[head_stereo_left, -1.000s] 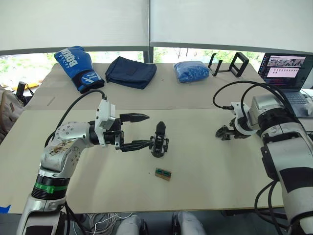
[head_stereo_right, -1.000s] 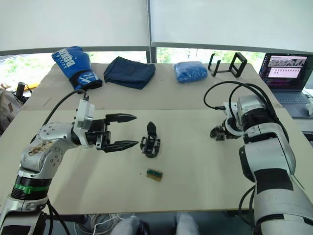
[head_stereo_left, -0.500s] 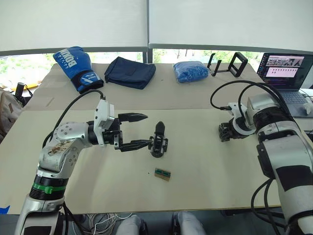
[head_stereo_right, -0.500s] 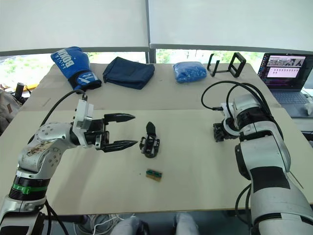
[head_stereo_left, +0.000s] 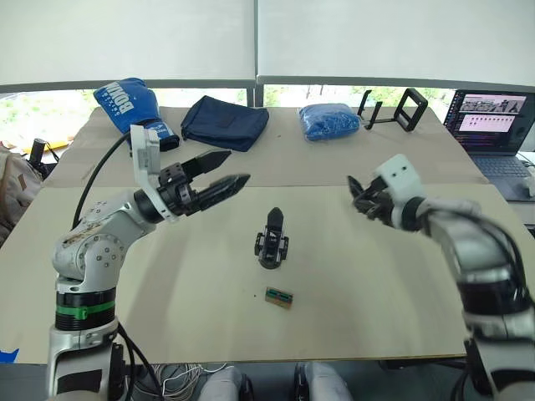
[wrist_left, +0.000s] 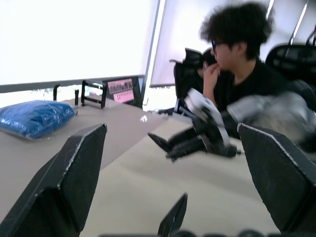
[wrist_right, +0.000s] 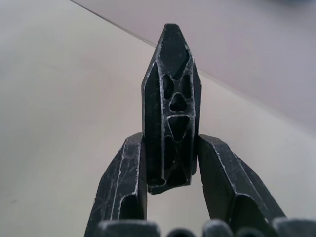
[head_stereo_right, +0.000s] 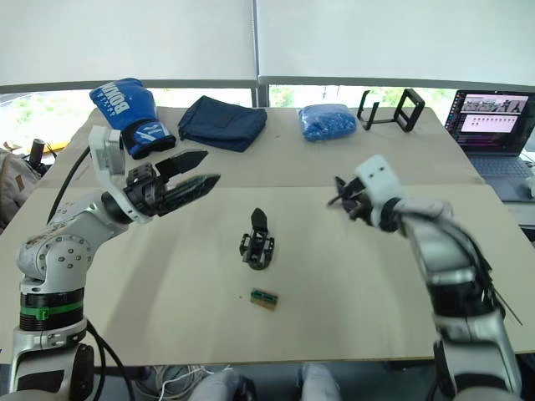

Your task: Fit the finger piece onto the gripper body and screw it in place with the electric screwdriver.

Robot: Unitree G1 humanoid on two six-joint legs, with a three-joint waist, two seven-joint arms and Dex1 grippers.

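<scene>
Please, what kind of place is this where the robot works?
Probably an office or a lab used for robot trials: a large table by a window with blinds, an open laptop at its edge, and a person seated on an office chair nearby.

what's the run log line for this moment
left tool: open, raised | right tool: holding finger piece | gripper body: on table
</scene>
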